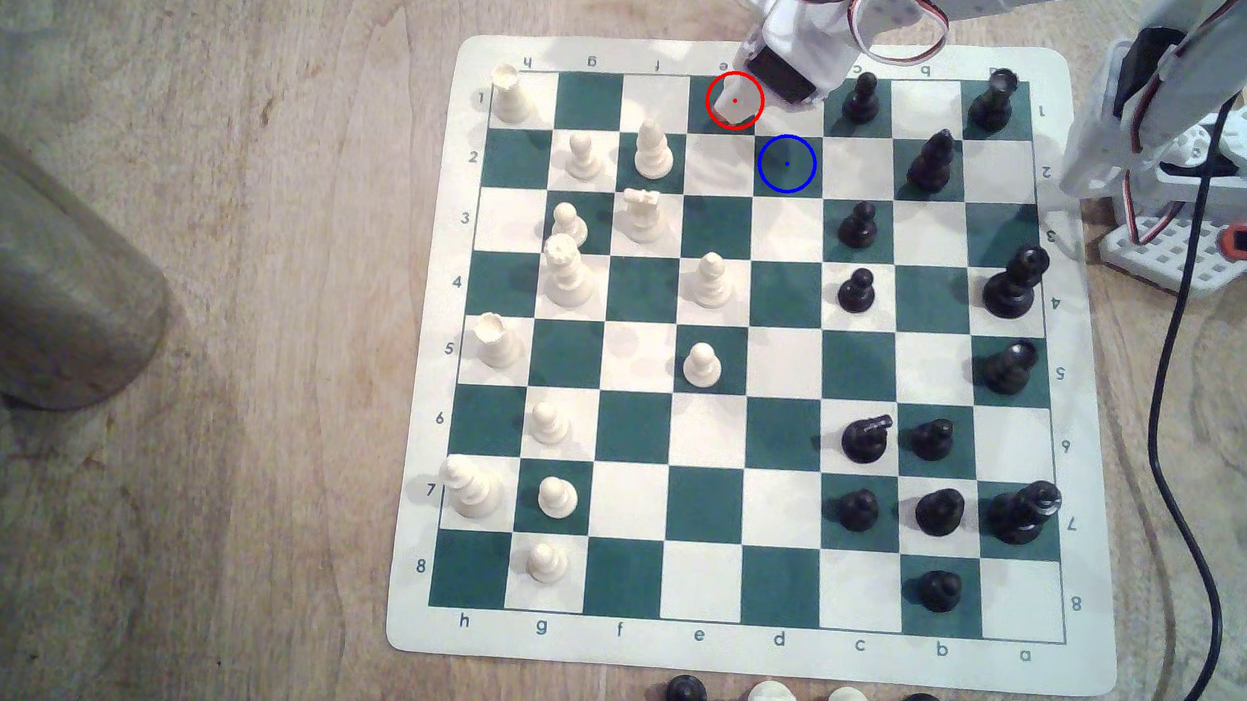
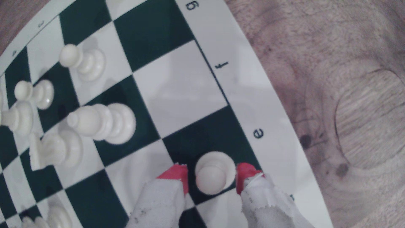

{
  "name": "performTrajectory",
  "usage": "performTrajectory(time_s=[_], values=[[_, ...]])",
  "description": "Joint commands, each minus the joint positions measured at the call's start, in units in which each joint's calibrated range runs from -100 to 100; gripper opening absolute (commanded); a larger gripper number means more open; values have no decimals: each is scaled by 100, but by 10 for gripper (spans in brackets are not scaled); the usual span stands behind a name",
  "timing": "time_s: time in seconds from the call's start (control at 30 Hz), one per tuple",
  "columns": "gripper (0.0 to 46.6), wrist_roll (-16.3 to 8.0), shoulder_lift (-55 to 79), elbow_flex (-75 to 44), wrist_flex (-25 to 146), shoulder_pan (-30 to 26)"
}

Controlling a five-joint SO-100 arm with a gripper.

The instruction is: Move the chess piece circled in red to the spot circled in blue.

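A pale wooden table carries the green-and-cream chess mat, with captured pieces lined along its near edge in the exterior view. My gripper is down at the e-file edge square, its red-tipped fingers spread either side of the cream pawn circled in red; in the wrist view there is dark square showing between each tip and the pawn, so I judge the jaws open and nothing gripped yet. In the exterior view the pawn is mostly hidden under my wrist. The blue-ringed square lies just off at about four o'clock from the pawn in that view, one diagonal step away and unoccupied.

The risks I see: if I close off-centre, one tip meets the base first and tips or skids the pawn. The round head may slip from a shallow pinch. A low carry could drag the mat, and the black pawn stands near my wrist at three o'clock.
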Motion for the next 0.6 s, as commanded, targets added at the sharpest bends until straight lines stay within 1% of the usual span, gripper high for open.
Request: performTrajectory(time_s=[0.0,0.33,0.5,0.57], values=[[117,24,-82,-504,-27,21],[102,-10,-176,-486,-27,-3],[114,-15,-201,-486,-60,5],[128,-15,-210,-477,-117,21]])
